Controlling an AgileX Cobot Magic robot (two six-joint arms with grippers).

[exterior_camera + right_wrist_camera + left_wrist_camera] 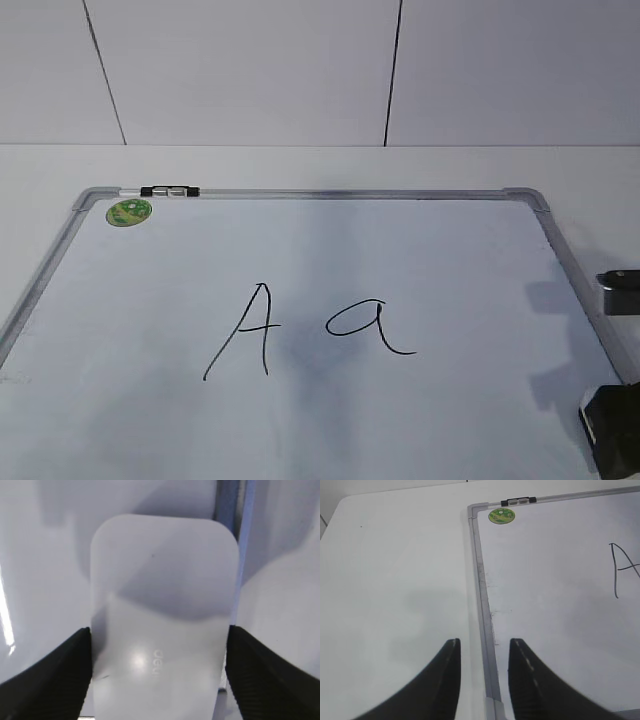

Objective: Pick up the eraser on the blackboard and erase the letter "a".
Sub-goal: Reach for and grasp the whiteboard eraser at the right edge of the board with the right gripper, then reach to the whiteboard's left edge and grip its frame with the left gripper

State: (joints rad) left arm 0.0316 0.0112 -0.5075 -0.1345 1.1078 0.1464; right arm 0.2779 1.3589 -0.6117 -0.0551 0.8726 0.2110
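The white eraser [162,580] fills the right wrist view, lying over the right frame rail of the whiteboard [450,260]. My right gripper [159,629] has its two black fingers open beside the eraser's two long sides. In the exterior view this gripper [618,350] shows only as black parts at the right edge. The letter "a" [368,328] is in the middle of the board, right of a capital "A" [245,330]. My left gripper [484,645] is open and empty above the board's left frame rail [482,595].
A small black-and-silver marker [170,191] lies on the board's top rail next to a round green sticker [129,211]. The white table [395,580] extends left of the board. A white wall stands behind.
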